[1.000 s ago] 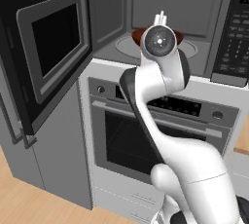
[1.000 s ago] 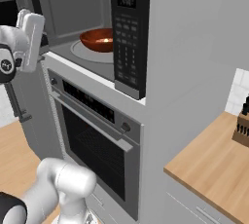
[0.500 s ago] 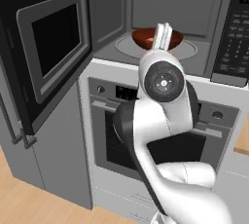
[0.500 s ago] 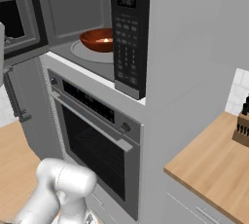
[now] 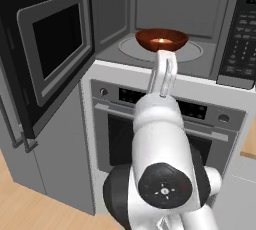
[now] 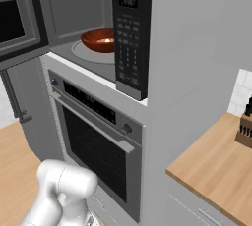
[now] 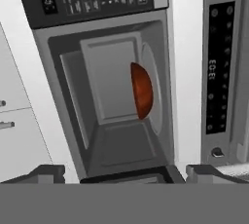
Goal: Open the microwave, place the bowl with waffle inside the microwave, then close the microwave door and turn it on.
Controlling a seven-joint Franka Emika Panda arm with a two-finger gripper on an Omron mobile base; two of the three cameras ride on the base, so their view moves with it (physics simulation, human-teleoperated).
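The microwave (image 5: 150, 4) stands open, its door (image 5: 50, 49) swung out to the left. The reddish-brown bowl (image 5: 161, 39) sits on the round turntable (image 5: 127, 49) inside the cavity, with the pale waffle (image 5: 161, 40) in it. My gripper (image 5: 165, 59) hangs just outside the cavity, in front of and slightly below the bowl, pointing at it. In the rolled hand view the bowl (image 7: 142, 91) shows in the grey cavity, and the fingertips (image 7: 46, 173) stand wide apart around my open, empty gripper (image 7: 127, 174). From the right the bowl (image 6: 98, 40) sits beside the keypad strip (image 6: 129, 38).
A steel oven (image 5: 175, 119) with knobs and a horizontal handle sits directly under the microwave. The tall cabinet's grey bar handle (image 5: 14, 119) juts out at the left. At the right is a wooden counter (image 6: 216, 171) with a knife block (image 6: 244, 124).
My hand has drawn back out of the cavity and dropped lower, and the arm's elbow has swung toward the camera. The bowl stays on the turntable and the door has not moved.
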